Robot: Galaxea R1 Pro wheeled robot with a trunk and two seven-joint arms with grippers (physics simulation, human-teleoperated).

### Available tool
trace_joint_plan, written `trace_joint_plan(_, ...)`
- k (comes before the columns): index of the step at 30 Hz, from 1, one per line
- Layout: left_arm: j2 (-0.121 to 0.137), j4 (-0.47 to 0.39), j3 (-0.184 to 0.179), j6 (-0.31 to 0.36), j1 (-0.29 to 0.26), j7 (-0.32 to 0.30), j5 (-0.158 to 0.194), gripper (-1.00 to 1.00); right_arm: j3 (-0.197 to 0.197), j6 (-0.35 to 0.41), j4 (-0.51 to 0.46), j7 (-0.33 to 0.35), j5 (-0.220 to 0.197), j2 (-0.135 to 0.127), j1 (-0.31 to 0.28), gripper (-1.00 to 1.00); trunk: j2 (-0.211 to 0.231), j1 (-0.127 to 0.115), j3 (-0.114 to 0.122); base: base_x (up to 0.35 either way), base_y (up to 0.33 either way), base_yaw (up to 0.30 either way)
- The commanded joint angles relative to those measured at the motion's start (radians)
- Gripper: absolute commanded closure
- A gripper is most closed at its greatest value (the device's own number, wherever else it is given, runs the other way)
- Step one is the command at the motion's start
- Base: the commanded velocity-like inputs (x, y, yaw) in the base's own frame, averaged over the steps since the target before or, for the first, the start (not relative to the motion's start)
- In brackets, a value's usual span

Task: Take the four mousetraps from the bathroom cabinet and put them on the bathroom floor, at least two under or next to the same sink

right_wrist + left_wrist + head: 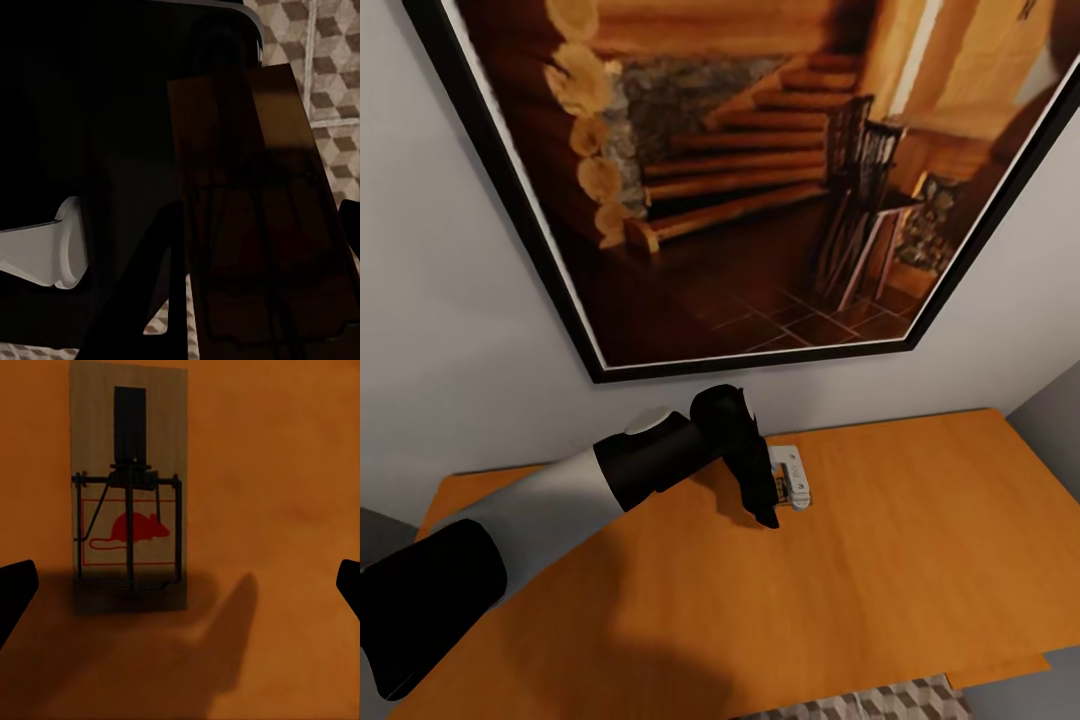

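One mousetrap (pixel 793 478) lies flat on the cabinet (pixel 920 560), the orange-brown chest, near the back of its top. In the left wrist view this mousetrap (pixel 129 502) is a pale wooden board with a red mouse print and dark wire parts. My left gripper (pixel 768 503) hovers just above and beside it, open, with one black fingertip (pixel 15 592) at each side of that view and nothing between them. My right gripper (pixel 255 240) is shut on a second mousetrap (pixel 262 195), a dark board with thin wires held over the bathroom floor (pixel 330 60).
A large black-framed picture (pixel 740 170) of a log-cabin stair hangs on the grey wall right behind the cabinet. Cube-patterned tiles (pixel 880 702) show below the cabinet's front edge. A white and dark part of my own body (pixel 45 255) sits close beside the right gripper.
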Motion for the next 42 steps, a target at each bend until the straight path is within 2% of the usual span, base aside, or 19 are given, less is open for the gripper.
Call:
trace_joint_plan(1,0.0,-0.001,0.0,0.006,-0.001,-0.01,-0.01,-1.0,0.006,-0.005,0.002,0.007,-0.012,0.0,-0.001,1.0,-0.002,0.0,-0.003,0.0,0.0,0.0)
trace_joint_plan(28,0.0,-0.005,-0.001,0.006,-0.001,-0.01,-0.011,-1.0,0.006,-0.005,0.002,0.007,-0.012,0.0,-0.001,1.0,-0.002,0.0,-0.029,0.0,0.0,0.0)
trace_joint_plan(42,0.003,0.0,-0.001,0.006,-0.001,-0.009,-0.013,-1.0,0.006,-0.005,0.002,0.007,-0.012,0.0,-0.001,1.0,-0.002,0.0,-0.031,0.0,0.0,0.0)
